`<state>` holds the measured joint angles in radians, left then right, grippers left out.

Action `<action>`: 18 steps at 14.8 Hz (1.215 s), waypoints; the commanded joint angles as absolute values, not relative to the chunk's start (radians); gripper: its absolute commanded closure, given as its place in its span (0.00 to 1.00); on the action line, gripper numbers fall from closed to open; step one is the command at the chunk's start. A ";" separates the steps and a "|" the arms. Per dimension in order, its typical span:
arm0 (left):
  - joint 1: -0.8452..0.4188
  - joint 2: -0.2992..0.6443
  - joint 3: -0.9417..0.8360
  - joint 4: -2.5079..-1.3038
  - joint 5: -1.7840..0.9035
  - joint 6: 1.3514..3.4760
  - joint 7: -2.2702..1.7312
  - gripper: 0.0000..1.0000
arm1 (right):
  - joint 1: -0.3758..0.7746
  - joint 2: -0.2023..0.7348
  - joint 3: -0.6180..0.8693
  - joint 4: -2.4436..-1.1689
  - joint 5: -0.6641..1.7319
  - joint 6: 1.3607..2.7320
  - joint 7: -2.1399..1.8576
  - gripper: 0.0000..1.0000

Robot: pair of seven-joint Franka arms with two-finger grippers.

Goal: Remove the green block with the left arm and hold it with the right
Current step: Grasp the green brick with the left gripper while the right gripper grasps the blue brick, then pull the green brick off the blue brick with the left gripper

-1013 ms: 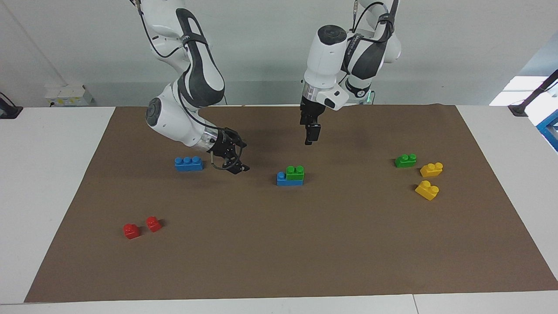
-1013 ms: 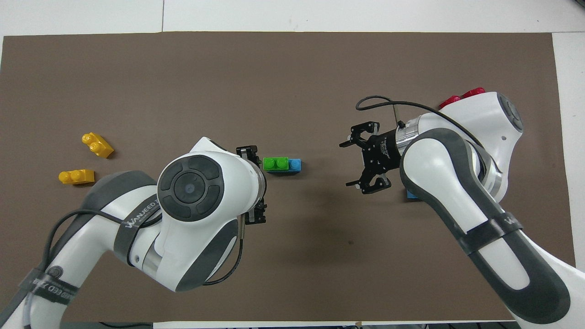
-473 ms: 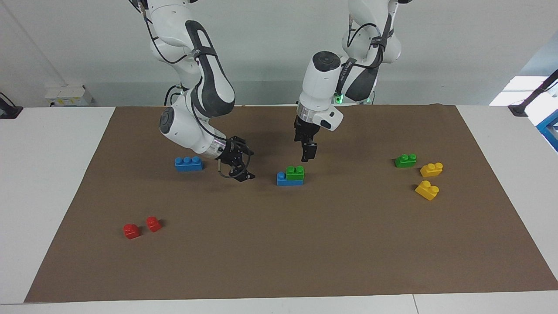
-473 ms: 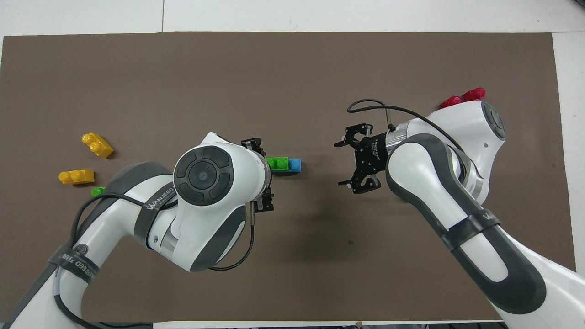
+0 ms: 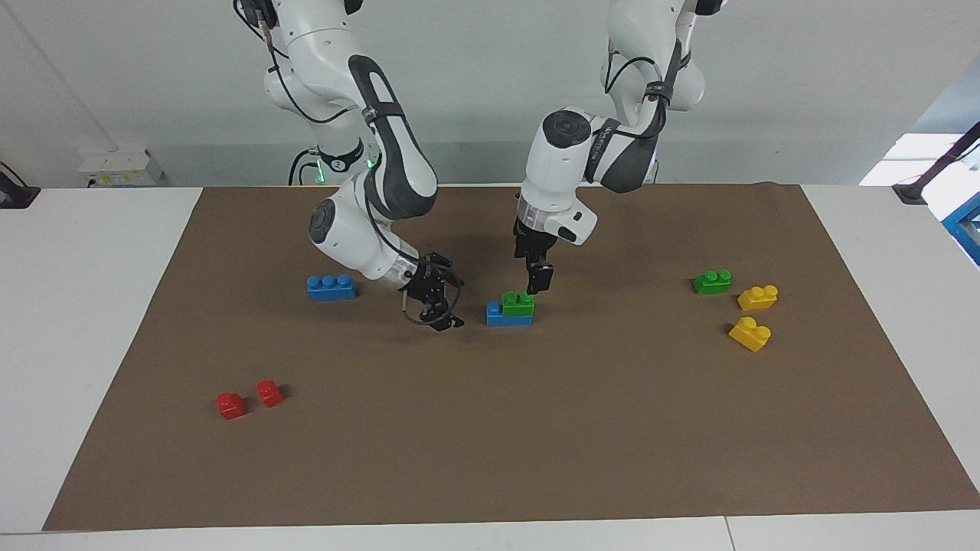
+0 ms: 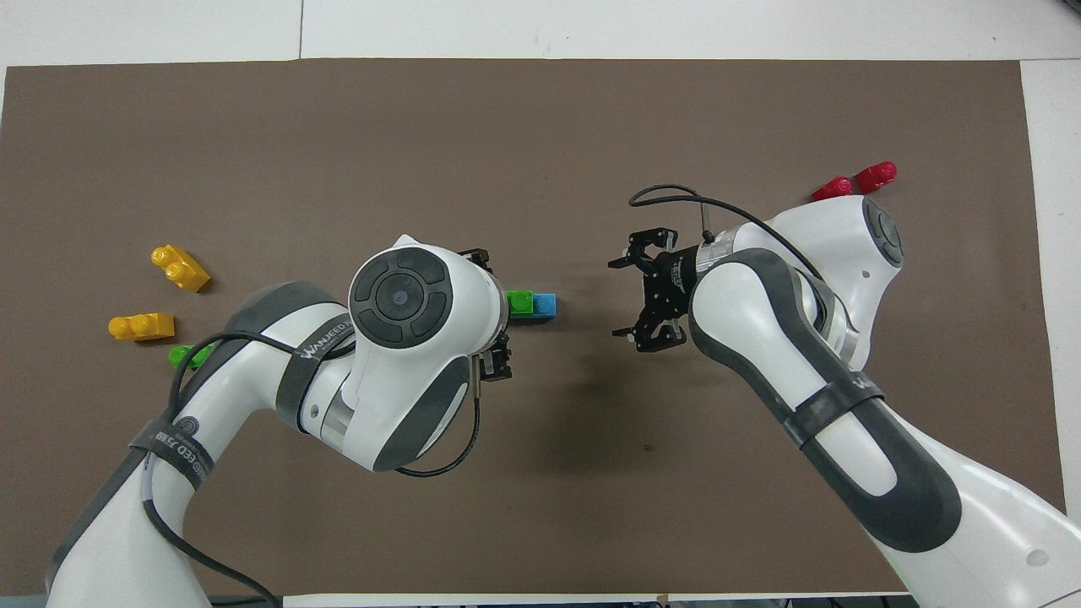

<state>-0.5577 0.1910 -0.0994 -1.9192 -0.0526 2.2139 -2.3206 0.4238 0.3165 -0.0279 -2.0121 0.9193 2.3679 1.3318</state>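
Note:
A green block sits on one end of a blue brick in the middle of the brown mat; both also show in the overhead view, the green block half covered by my left arm. My left gripper points down well above the green block, not touching it. My right gripper, with its wire loop, is open and empty, low over the mat beside the blue brick, toward the right arm's end; it also shows in the overhead view.
A second green block and two yellow bricks lie toward the left arm's end. A blue three-stud brick lies by the right arm's wrist. Two red pieces lie farther from the robots.
My left gripper has come down and toward the green block, but is still well above it. My right gripper has moved closer to the blue brick.

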 commanded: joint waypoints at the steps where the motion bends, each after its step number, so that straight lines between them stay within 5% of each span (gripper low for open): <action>1: -0.571 0.225 -0.089 -1.902 -0.060 2.243 -2.352 0.00 | 0.448 0.340 -0.031 -1.991 0.954 2.395 1.345 0.04; 18: -0.575 0.313 -0.087 -1.904 0.006 2.326 -2.408 0.00 | 0.538 0.422 -0.029 -1.963 1.026 2.535 1.344 0.05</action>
